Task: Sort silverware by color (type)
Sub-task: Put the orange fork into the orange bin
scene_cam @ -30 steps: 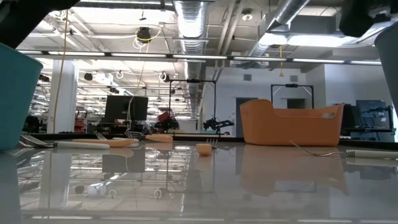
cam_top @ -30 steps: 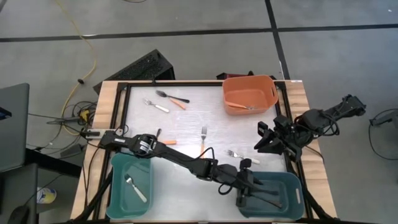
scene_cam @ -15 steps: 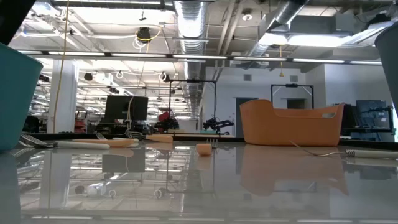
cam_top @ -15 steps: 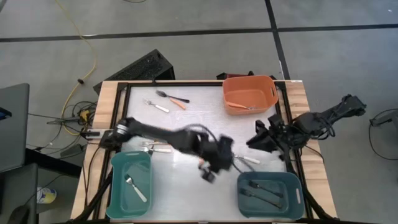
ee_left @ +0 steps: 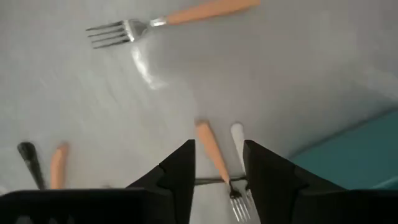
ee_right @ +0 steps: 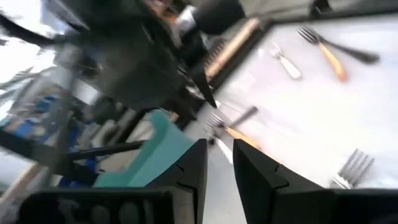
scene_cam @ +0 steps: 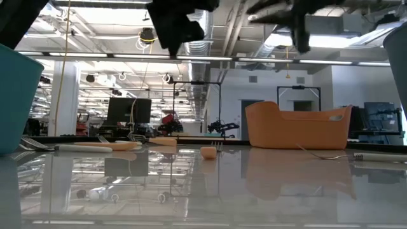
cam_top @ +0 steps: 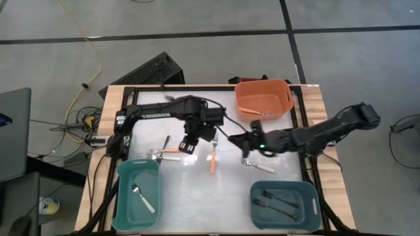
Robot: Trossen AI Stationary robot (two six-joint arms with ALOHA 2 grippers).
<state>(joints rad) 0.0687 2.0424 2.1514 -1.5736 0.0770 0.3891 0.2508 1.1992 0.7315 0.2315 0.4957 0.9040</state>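
Both claws are held narrowly parted and empty above the table's middle, the left claw (cam_top: pixel 188 145) over forks near the left edge, the right claw (cam_top: pixel 244 141) beside an orange-handled fork (cam_top: pixel 213 157), with further silverware (cam_top: pixel 176 105) scattered toward the far edge.

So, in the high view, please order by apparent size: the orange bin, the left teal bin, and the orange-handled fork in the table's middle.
1. Left teal bin, largest.
2. Orange bin, somewhat smaller, though it sits near the far edge.
3. Orange-handled fork, clearly the smallest.
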